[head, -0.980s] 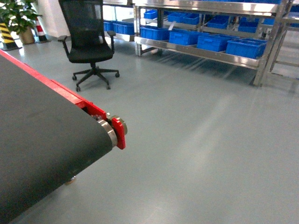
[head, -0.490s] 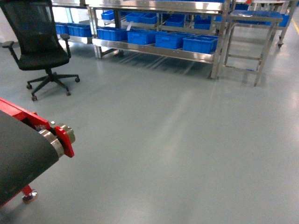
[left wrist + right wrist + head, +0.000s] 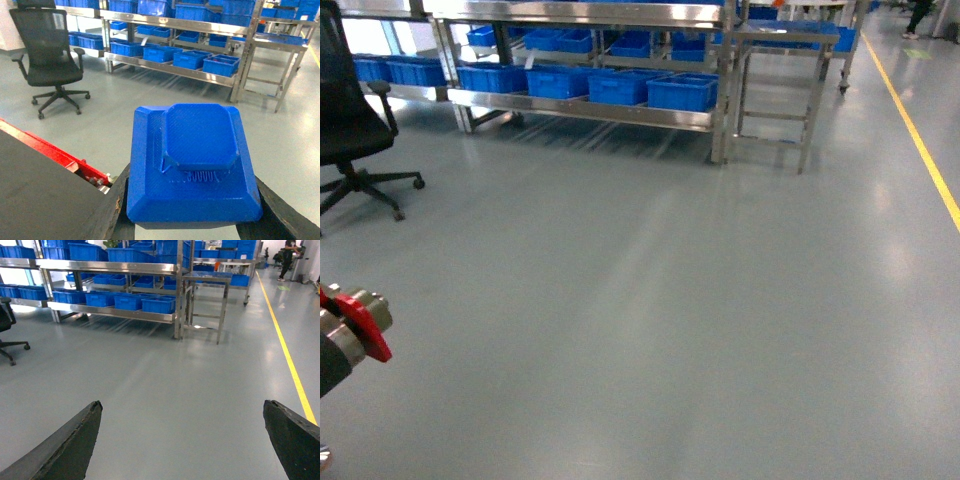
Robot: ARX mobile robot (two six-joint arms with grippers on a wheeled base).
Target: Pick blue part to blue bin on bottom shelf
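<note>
**Blue part in hand, shelf still across the floor**

The left end effector (image 3: 192,210) is clamped on the blue part (image 3: 192,160), its dark fingers pressing the part's lower flanks in the left wrist view. The right end effector (image 3: 182,440) is spread wide and carries nothing.

The main risk, as I judge it, is the part slipping during the drive: the grip sits low on sloped sides, so a jolt could let it ride up and out. A second risk is picking the wrong target, since the bottom shelf (image 3: 590,110) holds a row of near-identical blue bins (image 3: 680,92) (no marking on them is legible from here). The office chair (image 3: 350,120) and the red-framed conveyor end (image 3: 350,325) stand near the route and could be clipped.

The part looks like printed plastic, finely ridged, a bevelled square base with a raised octagonal boss. The bins are glossy moulded plastic; the rack is bright steel; the grey floor is smooth and reflective.
</note>
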